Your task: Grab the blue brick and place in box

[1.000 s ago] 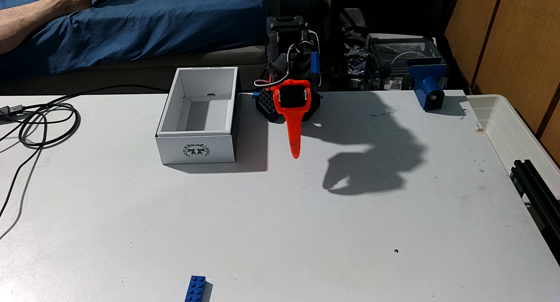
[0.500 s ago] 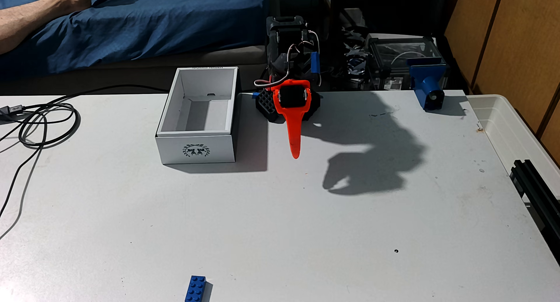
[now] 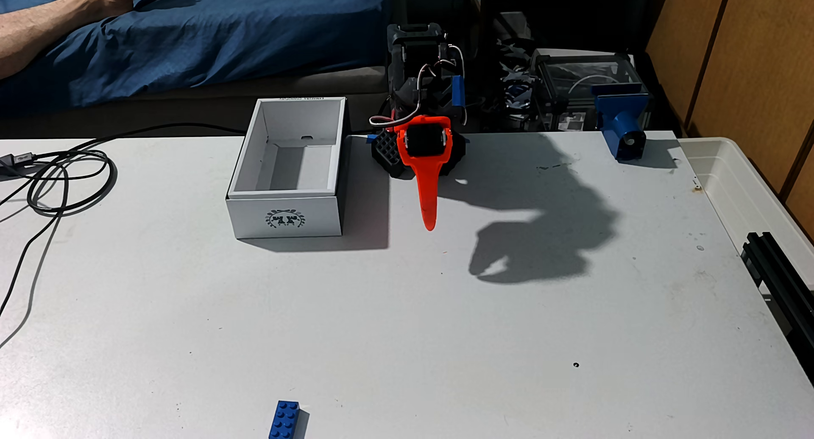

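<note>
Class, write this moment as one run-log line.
tool: empty, near arm base | blue brick: on table, bottom edge of view | box: empty | phase: reach not begun

Bright blue brick (image 3: 284,419), white box (image 3: 285,218) with dark wreath emblem, orange end effector (image 3: 429,222), pale grey table (image 3: 396,315)

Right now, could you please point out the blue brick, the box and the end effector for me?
blue brick (image 3: 284,420): fixed view, studded top face.
box (image 3: 285,219): fixed view, near short wall, on the wreath emblem.
end effector (image 3: 429,223): fixed view, tip of the orange finger.
</note>
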